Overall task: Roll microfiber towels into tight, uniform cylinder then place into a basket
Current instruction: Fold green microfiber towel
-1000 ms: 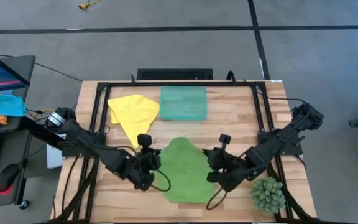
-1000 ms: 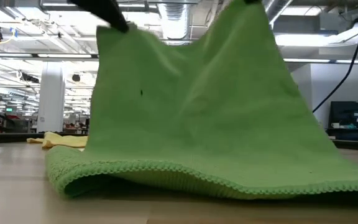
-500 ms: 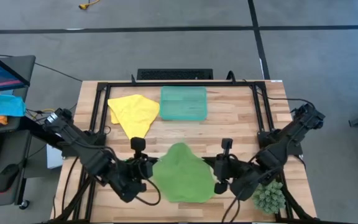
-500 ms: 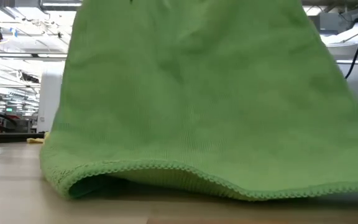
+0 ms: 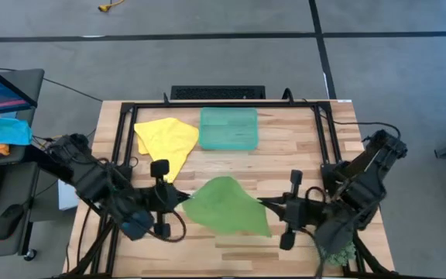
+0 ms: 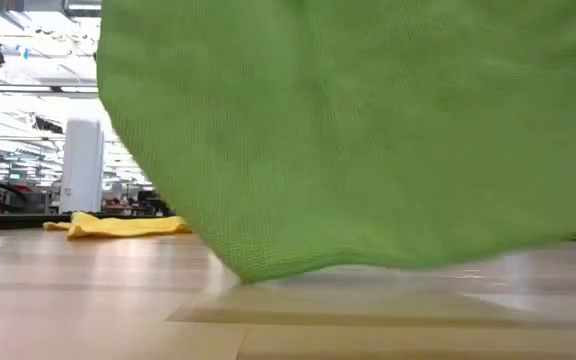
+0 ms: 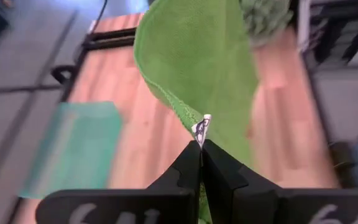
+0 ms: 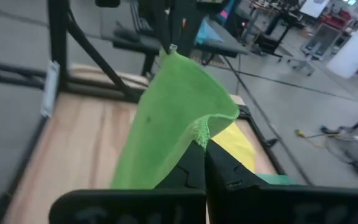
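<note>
The green towel (image 5: 224, 205) is held clear of the table, near its front edge – each side corner pinched in the closed left gripper (image 5: 178, 198) and right gripper (image 5: 267, 204) – likely so it can be spread flat for rolling.

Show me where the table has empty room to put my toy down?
Bare wood lies right of the basket, up to the table frame. More lies between the yellow towel and that basket's near side. The front middle is crowded: both grippers hold the green towel stretched there, beside a small plant.
</note>
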You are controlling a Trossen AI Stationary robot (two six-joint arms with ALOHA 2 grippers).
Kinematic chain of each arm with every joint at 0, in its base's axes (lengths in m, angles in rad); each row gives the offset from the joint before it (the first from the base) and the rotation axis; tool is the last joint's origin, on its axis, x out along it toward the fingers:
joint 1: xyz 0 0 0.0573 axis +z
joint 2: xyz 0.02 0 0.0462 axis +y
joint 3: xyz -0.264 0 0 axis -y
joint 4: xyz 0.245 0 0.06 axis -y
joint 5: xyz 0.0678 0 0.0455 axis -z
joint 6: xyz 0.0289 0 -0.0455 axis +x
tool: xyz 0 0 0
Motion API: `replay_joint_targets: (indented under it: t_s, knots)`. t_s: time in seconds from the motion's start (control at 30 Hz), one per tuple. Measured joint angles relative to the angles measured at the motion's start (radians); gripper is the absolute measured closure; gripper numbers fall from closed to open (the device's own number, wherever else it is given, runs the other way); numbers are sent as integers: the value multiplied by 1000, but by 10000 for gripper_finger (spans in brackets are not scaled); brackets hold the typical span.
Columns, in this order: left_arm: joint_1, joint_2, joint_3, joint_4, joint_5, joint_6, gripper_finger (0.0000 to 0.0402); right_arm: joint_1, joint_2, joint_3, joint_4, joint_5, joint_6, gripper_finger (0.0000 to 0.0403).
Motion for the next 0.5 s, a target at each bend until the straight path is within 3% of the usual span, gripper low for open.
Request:
replay_joint_targets:
  t_s: [0.13,0.23,0.33,0.4,0.5]
  knots:
    - [5,0,111,-89,48,-146,401,35,0,29,1,60,63,396]
    - [10,0,162,-227,-36,-245,401,51,0,29,-3,104,93,397]
    - [20,-5,141,-259,-108,-388,401,52,0,29,-2,-45,114,399]
    - [19,3,112,-171,-27,-361,401,52,1,29,3,-110,123,400]
    - [12,39,73,-53,123,-279,401,54,10,29,2,-53,173,399]
